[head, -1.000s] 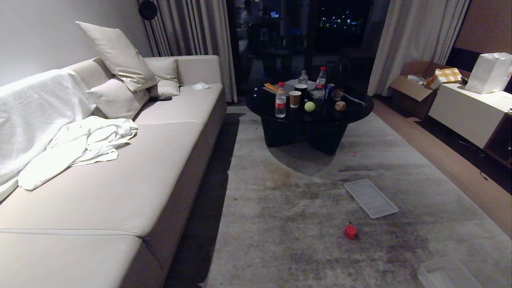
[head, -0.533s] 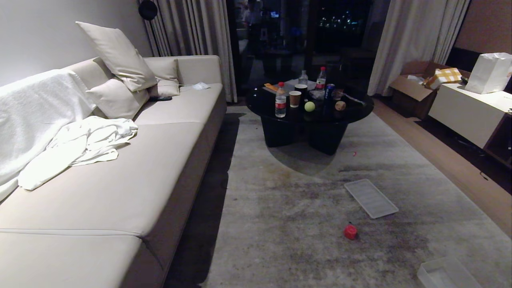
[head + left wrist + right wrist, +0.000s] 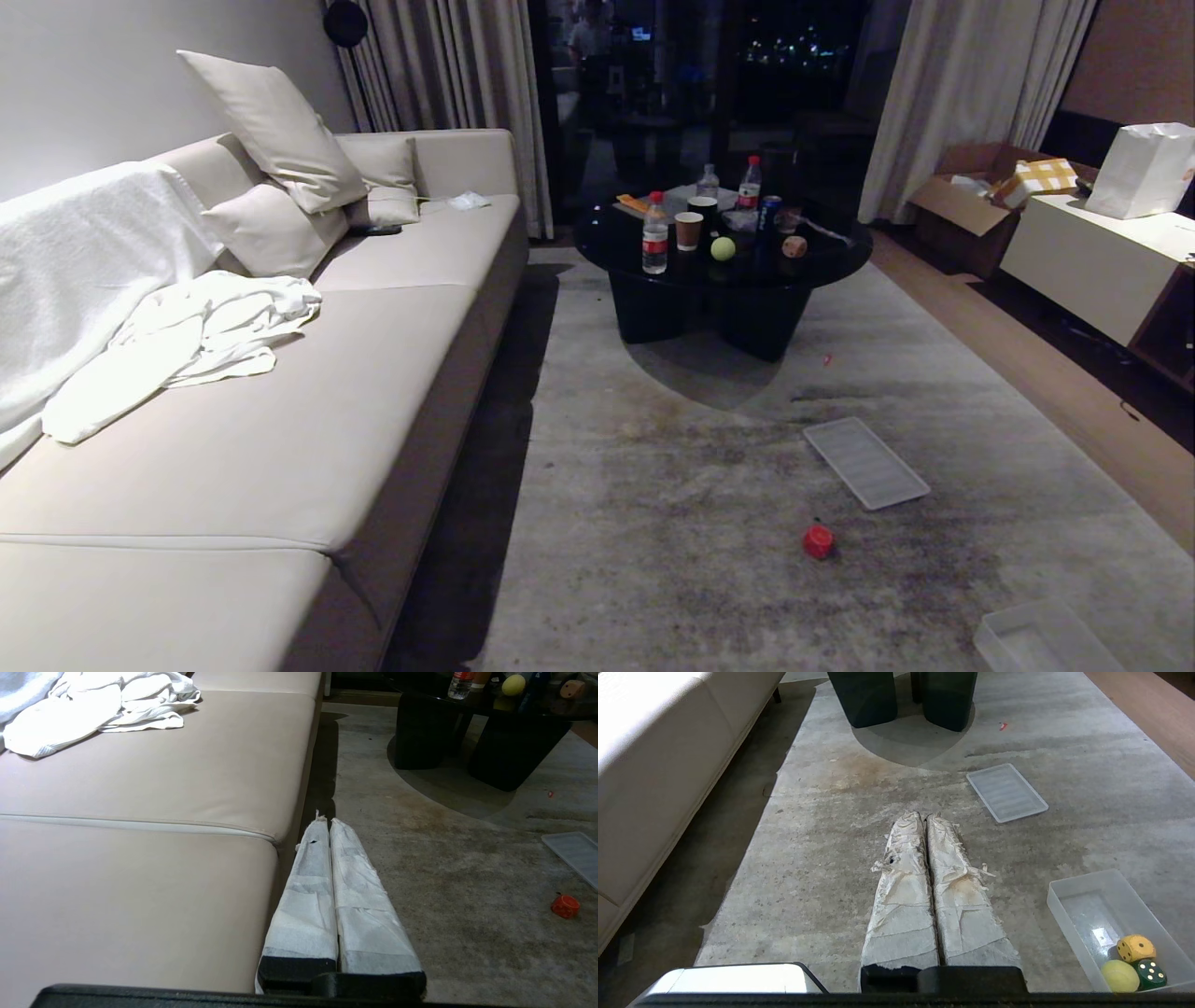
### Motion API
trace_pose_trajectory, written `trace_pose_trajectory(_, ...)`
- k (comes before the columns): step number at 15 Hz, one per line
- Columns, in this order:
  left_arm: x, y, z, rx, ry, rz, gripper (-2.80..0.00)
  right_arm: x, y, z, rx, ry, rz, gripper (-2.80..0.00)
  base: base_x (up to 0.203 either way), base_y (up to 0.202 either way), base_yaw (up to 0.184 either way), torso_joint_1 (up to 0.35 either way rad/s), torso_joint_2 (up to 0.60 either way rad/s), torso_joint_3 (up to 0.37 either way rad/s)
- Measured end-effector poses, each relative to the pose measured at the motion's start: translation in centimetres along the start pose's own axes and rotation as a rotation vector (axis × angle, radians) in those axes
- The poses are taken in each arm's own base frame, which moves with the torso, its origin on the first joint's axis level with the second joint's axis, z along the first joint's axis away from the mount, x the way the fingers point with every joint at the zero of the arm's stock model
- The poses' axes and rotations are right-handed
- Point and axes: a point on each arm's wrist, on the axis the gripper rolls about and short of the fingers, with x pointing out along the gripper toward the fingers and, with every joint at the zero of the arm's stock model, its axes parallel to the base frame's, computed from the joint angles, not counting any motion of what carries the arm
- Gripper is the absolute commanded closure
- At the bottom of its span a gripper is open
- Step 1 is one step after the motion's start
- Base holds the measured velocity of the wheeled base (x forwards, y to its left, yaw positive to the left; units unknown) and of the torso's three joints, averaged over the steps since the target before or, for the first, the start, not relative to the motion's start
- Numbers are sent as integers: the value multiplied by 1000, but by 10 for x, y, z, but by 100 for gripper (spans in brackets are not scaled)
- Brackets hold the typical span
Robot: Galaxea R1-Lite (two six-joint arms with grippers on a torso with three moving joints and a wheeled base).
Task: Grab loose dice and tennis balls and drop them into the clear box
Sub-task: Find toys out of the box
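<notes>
The clear box [image 3: 1083, 910] holds two dice and one ball; one red die [image 3: 818, 540] lies on the rug, one ball [image 3: 723, 248] and seemingly a tan die [image 3: 794, 246] on the table; both grippers [image 3: 325, 821] [image 3: 924, 817] pressed closed, empty

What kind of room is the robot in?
It looks like a living room at night: a long beige sofa with pillows, a round black coffee table holding bottles and a tennis ball, and curtains by a dark window.
</notes>
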Motion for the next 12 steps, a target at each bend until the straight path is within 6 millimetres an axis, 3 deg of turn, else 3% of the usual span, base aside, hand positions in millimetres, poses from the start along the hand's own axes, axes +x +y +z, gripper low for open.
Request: trace_pose_trajectory(12, 0, 0, 0, -6, 0, 0, 0, 0, 0, 0, 0, 0, 0, 0, 0, 0, 0, 0, 0, 0)
